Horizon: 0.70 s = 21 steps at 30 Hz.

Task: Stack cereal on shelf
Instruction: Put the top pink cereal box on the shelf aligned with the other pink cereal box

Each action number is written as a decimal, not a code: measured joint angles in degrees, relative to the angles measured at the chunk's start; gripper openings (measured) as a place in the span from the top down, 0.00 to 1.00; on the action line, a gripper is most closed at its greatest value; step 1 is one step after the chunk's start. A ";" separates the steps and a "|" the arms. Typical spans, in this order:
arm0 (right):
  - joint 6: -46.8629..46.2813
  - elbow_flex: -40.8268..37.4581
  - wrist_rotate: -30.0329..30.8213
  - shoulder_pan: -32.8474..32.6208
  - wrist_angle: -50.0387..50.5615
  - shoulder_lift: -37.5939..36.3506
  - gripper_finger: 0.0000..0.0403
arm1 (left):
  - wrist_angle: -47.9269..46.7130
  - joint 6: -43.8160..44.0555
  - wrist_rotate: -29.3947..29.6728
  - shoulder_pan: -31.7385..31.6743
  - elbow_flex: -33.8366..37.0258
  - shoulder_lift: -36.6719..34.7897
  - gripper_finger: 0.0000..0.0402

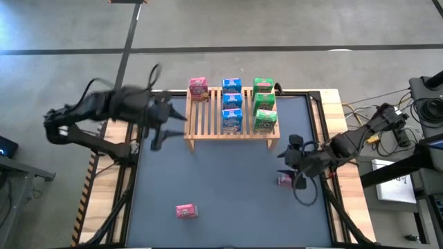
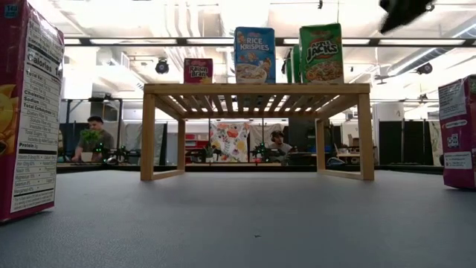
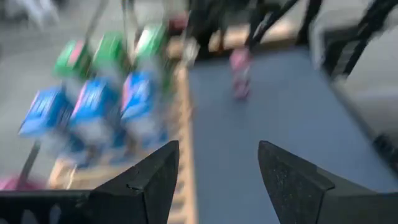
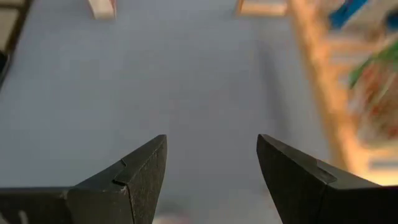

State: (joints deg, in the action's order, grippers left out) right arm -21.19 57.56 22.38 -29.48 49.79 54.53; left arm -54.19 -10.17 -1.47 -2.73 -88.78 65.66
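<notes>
Looming at the low camera's left edge, 1 pink printed cardboard cereal box (image 2: 26,112) stands on the dark bench (image 1: 228,187), not yet shelved. Another pink box (image 1: 285,180) stands just beside the right claw (image 1: 299,181), whose fingers are spread, probably to take it. On the light wooden slatted shelf (image 1: 232,135) stand 3 green boxes (image 1: 264,104), 3 blue boxes (image 1: 232,104) and 1 pink box (image 1: 198,88), in colour rows. At the shelf's left end the left claw (image 1: 158,131) hangs spread and empty.
</notes>
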 joint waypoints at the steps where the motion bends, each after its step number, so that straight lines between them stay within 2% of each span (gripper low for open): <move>1: -2.17 0.46 -0.46 -1.04 2.46 0.75 0.41 | 4.97 0.92 0.90 2.29 4.00 -2.49 0.49; 5: -10.20 2.20 -3.43 -4.76 11.49 3.62 0.41 | 24.30 2.37 5.25 10.64 20.31 -10.47 0.49; 10: -17.85 2.82 -4.85 -7.90 16.72 5.50 0.41 | 43.22 2.01 6.90 16.85 35.80 -14.39 0.49; 16: -19.53 1.45 -8.95 -8.40 16.83 5.55 0.39 | 54.47 3.61 9.00 17.95 45.96 -14.56 0.50; 21: -21.95 0.09 -9.24 -8.41 16.85 5.56 0.28 | 60.36 3.74 9.00 17.97 50.20 -13.95 0.50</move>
State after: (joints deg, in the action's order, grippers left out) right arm -43.15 57.65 13.14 -37.89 66.64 60.10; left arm 6.17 -6.44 7.53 15.25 -38.57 51.71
